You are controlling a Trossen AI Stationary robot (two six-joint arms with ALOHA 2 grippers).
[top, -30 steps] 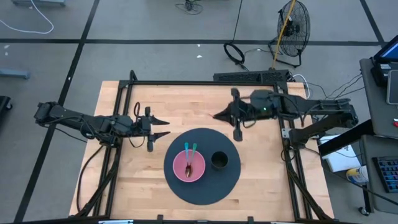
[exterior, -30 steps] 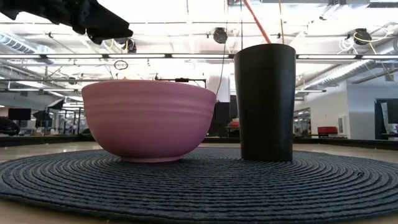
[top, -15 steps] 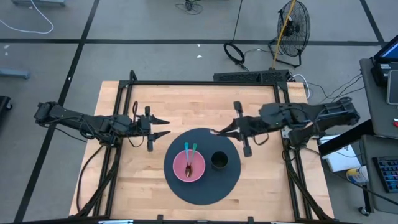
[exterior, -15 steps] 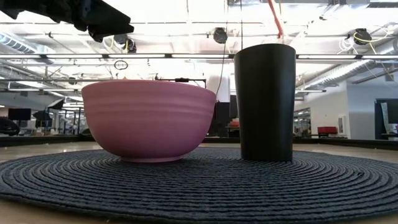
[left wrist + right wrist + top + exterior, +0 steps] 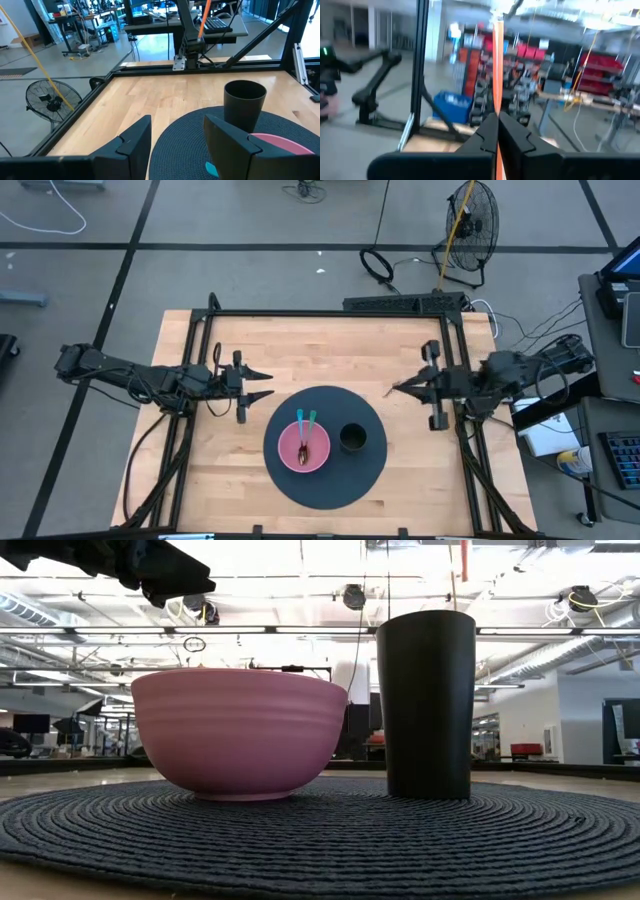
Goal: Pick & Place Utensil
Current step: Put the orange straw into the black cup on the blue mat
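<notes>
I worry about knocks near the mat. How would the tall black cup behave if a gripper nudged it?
The cup stands tall on a narrower base, so it would probably tip rather than slide. The ribbed mat likely adds grip. The right gripper, shut on an orange stick, and the open left gripper hang clear of it.

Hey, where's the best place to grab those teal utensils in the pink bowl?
Probably the teal handles, taken from above. They lean side by side out over the bowl's rim, while their heads lie down inside it, harder for jaws to reach.
</notes>
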